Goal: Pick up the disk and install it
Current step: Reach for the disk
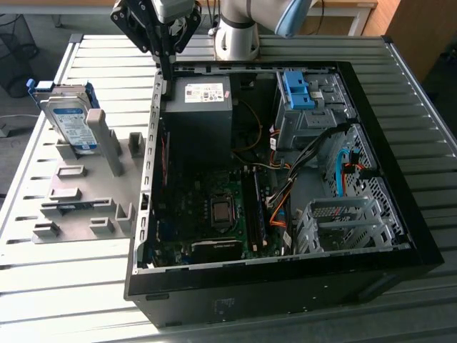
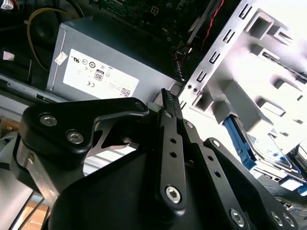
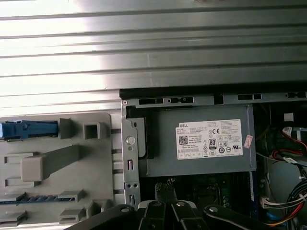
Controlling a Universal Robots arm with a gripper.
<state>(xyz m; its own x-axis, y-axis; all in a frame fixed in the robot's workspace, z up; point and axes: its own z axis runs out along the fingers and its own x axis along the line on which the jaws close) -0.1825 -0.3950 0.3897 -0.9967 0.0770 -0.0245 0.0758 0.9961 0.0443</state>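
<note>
Hovering over the computer case (image 1: 285, 294) corner, tool (image 1: 170, 70) fingers pressed together, empty, disk (image 1: 71, 120) upright in grey rack (image 1: 86, 209), well apart.

surface (image 1: 64, 286): silver metal, ribbed in long slats; spreads below the fingers (image 1: 166, 61) and out on every side.
floor (image 1: 28, 86): grey, past the surface edge, toward the exterior view's left of the fingers.
wire basket (image 1: 14, 36): dark, standing on that floor.
wooden furniture (image 1: 421, 28): brown, well apart from the fingers, exterior view's right.
light: hard glare on the slats.
</note>
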